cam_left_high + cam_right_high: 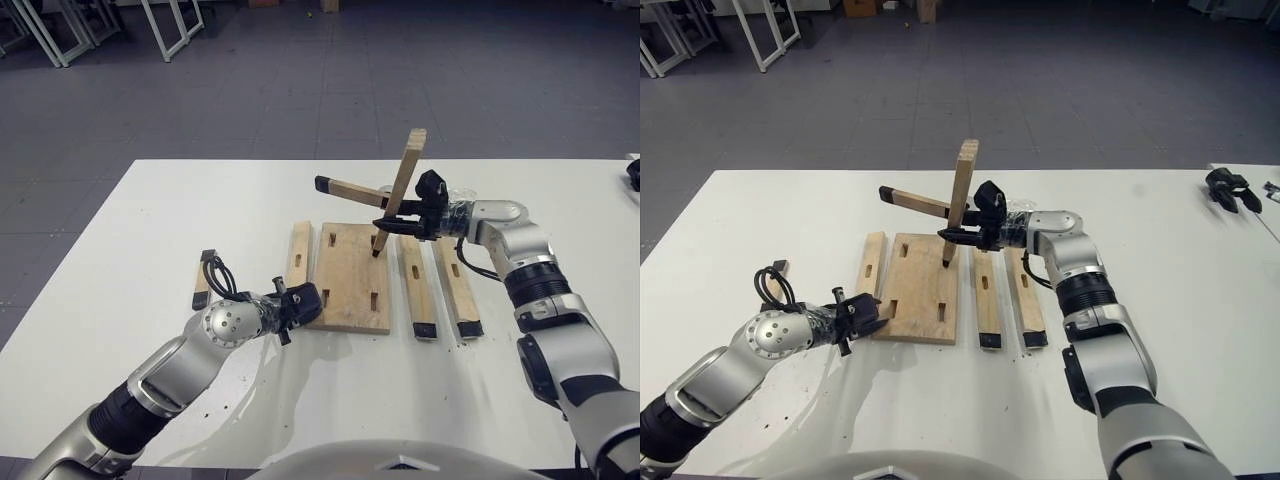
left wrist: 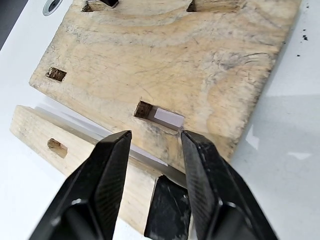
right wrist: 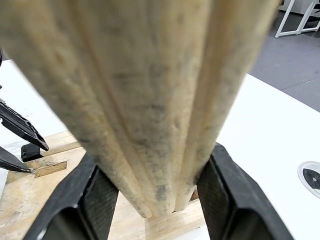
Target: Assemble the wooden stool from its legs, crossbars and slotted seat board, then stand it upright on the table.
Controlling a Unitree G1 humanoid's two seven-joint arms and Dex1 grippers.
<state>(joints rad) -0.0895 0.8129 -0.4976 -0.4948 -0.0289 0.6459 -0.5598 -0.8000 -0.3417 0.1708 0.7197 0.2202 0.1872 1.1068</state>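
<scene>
The slotted seat board lies flat mid-table. My right gripper is shut on a wooden leg that stands tilted, its lower end at the board's far right slot. A crossbar sticks out from that leg toward the left. In the right wrist view the leg sits between the two fingers. My left gripper is at the board's near left corner. Its fingers stand open over the board's edge, beside a slot.
One loose leg lies left of the board, and two more lie on its right. A short wooden piece rests farther left. A black object sits at the table's far right edge.
</scene>
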